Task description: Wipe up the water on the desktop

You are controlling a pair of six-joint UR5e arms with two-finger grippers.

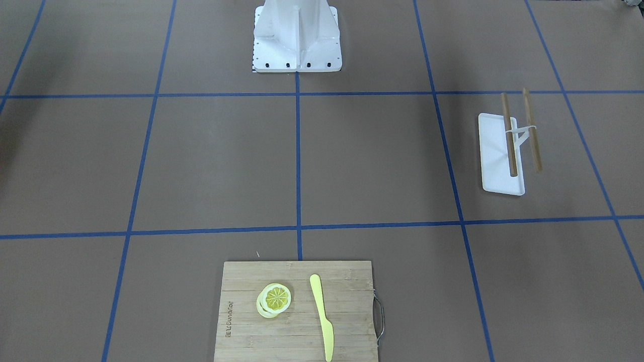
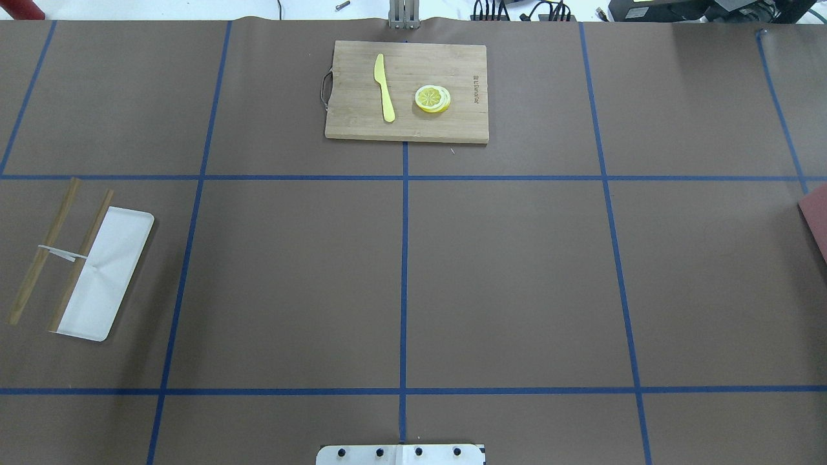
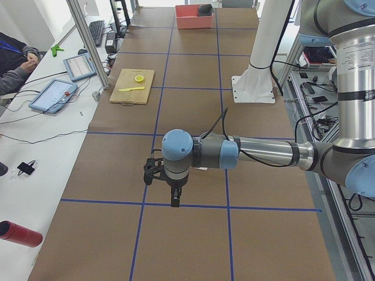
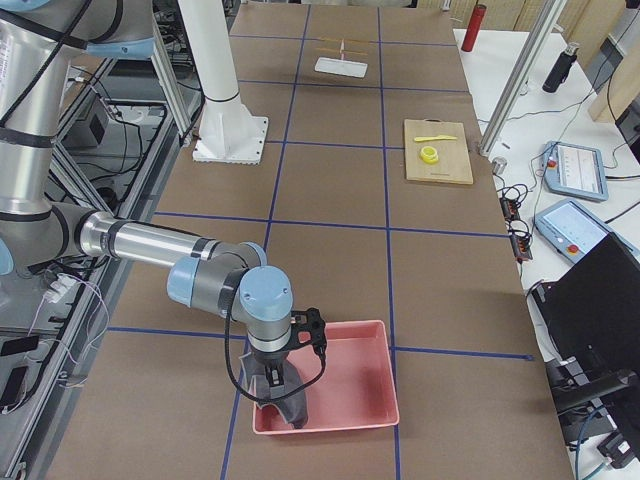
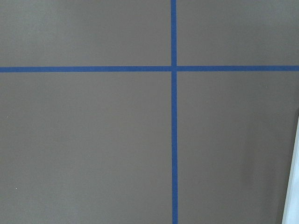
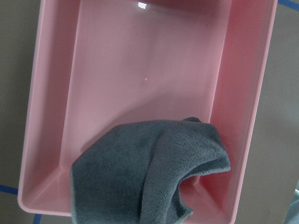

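The desktop is flat brown paper with a blue tape grid, and I can't spot any water on it. The grey cloth sits bunched in the pink tray. It looks soft, light and floppy, so I'd pinch the top fold. The right gripper is down at the cloth and the left gripper hangs over bare desktop; I can't tell whether either one's fingers are apart or together. The logo on the board is too small to read.
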